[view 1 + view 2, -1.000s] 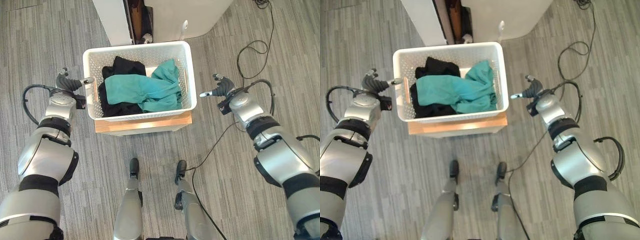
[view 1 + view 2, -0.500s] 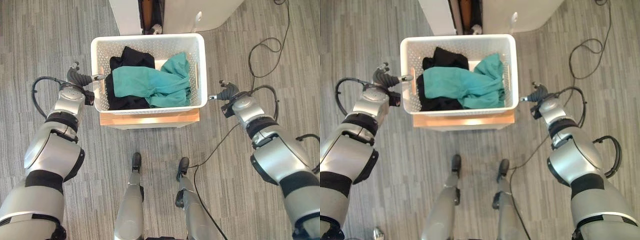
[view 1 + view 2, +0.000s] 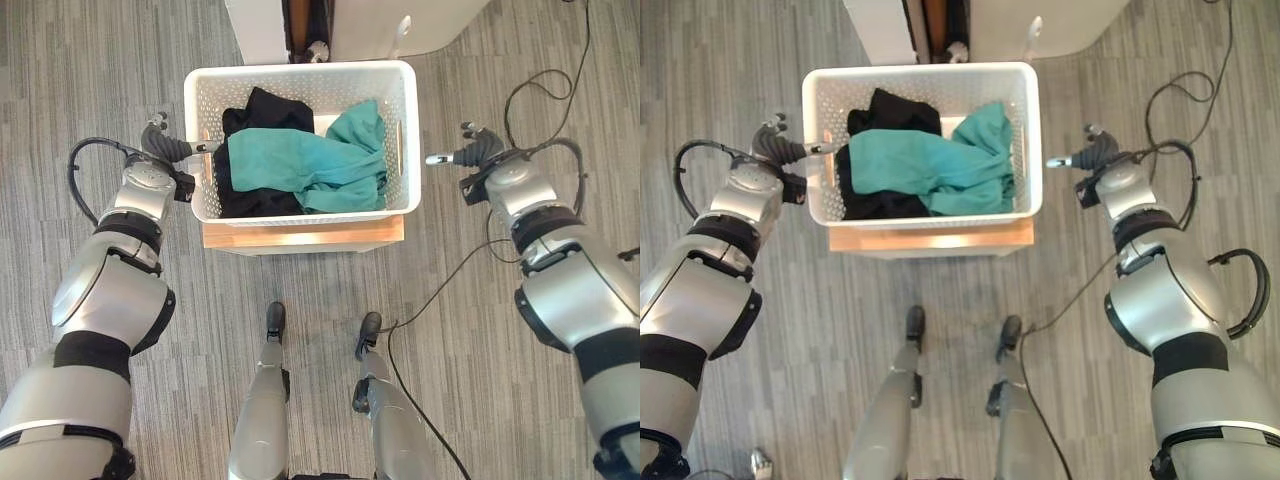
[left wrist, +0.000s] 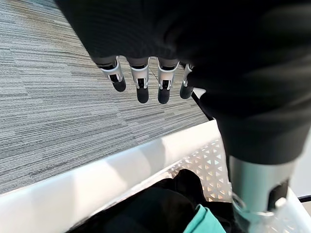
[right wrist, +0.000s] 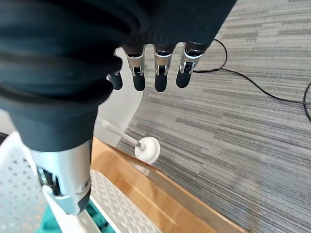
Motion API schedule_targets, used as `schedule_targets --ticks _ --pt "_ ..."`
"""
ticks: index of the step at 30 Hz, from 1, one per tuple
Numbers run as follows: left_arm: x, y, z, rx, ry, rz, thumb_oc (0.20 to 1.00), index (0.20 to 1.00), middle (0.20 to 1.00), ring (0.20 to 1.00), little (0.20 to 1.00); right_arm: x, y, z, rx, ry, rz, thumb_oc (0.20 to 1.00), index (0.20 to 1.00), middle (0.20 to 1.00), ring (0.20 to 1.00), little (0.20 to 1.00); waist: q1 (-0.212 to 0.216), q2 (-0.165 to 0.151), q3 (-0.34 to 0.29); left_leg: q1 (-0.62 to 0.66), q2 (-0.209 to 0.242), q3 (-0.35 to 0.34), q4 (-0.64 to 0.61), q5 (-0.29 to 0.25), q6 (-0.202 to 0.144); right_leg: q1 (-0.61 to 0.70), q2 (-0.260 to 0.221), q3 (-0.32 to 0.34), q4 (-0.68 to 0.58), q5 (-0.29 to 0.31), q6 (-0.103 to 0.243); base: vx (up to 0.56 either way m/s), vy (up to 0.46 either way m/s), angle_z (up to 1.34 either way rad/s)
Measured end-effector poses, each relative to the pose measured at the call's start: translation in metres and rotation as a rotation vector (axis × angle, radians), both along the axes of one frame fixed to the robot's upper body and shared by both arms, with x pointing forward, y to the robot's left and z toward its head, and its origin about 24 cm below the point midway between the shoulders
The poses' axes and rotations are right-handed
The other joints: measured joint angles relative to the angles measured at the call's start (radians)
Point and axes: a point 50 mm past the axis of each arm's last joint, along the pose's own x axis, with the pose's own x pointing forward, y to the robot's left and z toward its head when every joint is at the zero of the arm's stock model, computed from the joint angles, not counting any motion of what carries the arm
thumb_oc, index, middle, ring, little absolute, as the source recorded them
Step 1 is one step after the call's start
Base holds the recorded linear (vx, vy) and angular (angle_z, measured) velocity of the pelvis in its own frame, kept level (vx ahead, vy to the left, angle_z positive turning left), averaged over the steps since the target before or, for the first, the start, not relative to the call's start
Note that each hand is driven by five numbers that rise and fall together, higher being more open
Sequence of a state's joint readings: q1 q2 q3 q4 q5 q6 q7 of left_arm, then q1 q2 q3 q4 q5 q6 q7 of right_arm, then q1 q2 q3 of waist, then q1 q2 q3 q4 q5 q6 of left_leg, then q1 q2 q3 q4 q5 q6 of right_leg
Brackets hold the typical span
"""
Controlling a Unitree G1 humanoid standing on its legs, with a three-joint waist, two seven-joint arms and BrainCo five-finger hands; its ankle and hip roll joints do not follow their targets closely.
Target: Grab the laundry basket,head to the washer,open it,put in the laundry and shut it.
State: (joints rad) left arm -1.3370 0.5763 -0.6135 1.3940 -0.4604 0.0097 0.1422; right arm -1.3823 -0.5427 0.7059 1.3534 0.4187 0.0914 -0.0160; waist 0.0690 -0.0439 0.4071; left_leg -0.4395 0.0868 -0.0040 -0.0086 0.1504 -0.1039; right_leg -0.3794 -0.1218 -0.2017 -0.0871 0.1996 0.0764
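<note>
The left hand (image 3: 165,148) is hovering just beside the left wall of the laundry basket (image 3: 300,73), its fingers (image 4: 142,87) hanging relaxed and holding nothing, with its thumb (image 3: 205,147) reaching toward the basket's rim. The right hand (image 3: 475,155) is hanging near the basket's right wall but apart from it, its fingers (image 5: 160,73) also loose and empty and its thumb (image 3: 437,159) pointing at the basket. The white basket, pierced with small holes, is sitting on a low wooden stand (image 3: 303,234) on the grey striped floor (image 3: 90,80). Inside the basket a teal cloth (image 3: 300,170) is lying over black clothes (image 3: 262,108). Just behind the basket, a white cabinet (image 3: 262,25) is standing with a dark gap in it, and a small white brush (image 5: 147,148) is leaning at its foot.
</note>
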Motion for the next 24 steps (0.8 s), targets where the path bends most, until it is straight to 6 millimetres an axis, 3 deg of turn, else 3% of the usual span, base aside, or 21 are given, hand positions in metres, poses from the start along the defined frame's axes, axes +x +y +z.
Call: schedule_targets --ticks 5,14,24 --pt "0.001 -0.002 -0.002 0.032 0.023 -0.013 1.000 1.000 1.000 1.000 1.000 0.000 0.001 0.006 -0.002 -0.016 0.002 1.000 1.000 1.000 1.000 1.000 -0.001 0.000 0.000 0.001 0.000 0.003 0.000 0.000 0.000 0.000 0.000 0.002 0.000 0.001 0.000 0.00 0.000 0.00" --pt "0.006 -0.028 -0.019 0.010 0.083 -0.076 1.000 1.000 1.000 1.000 1.000 0.001 0.003 0.011 0.024 -0.010 -0.023 1.000 1.000 1.000 1.000 1.000 0.002 0.010 -0.005 -0.014 -0.001 -0.008 0.000 0.001 0.002 -0.008 -0.001 -0.006 0.000 0.001 0.000 0.00 -0.002 0.02" --pt "0.011 -0.044 -0.008 0.007 0.058 -0.119 1.000 1.000 1.000 1.000 1.000 0.003 0.010 0.016 0.150 -0.034 -0.009 1.000 1.000 1.000 1.000 1.000 0.032 0.022 -0.007 -0.059 -0.004 -0.016 0.004 0.004 0.003 -0.045 -0.003 -0.023 0.000 0.001 0.000 0.00 0.000 0.02"
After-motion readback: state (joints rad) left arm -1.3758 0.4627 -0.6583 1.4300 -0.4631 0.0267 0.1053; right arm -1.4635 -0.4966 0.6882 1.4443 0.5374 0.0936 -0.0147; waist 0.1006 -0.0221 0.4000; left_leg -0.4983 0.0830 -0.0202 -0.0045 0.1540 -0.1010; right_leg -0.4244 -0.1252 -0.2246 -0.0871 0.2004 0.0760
